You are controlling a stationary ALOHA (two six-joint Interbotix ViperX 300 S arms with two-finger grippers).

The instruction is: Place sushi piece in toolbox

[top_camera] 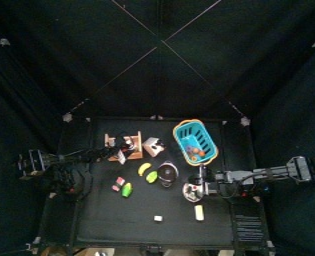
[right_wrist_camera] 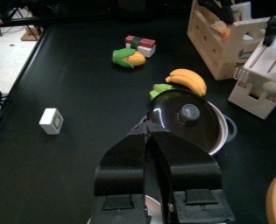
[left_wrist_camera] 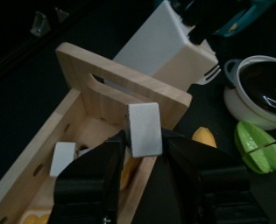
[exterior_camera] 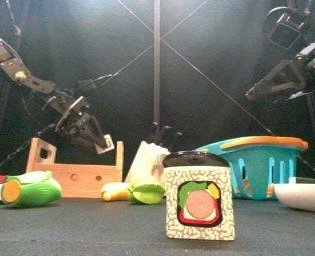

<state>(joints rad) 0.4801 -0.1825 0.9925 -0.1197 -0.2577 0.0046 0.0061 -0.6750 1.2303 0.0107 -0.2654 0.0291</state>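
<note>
The sushi piece [exterior_camera: 200,205], a white roll with a red and green middle, stands alone near the table's front edge [top_camera: 157,217] and shows as a small white block in the right wrist view [right_wrist_camera: 51,120]. The wooden toolbox [exterior_camera: 74,170] sits at the back left [top_camera: 130,148]. My left gripper [left_wrist_camera: 102,144] hangs open over the toolbox [left_wrist_camera: 93,96], with a small white block held between its black fingertips [left_wrist_camera: 144,131]. My right gripper [right_wrist_camera: 152,144] is shut and empty, hovering by a lidded pot [right_wrist_camera: 189,118], far from the sushi.
A blue basket [top_camera: 196,141] stands at the back right, with a white knife block [exterior_camera: 146,160] between it and the toolbox. A banana [right_wrist_camera: 187,80], green toy food [right_wrist_camera: 130,58] and a white pot [exterior_camera: 300,195] lie mid-table.
</note>
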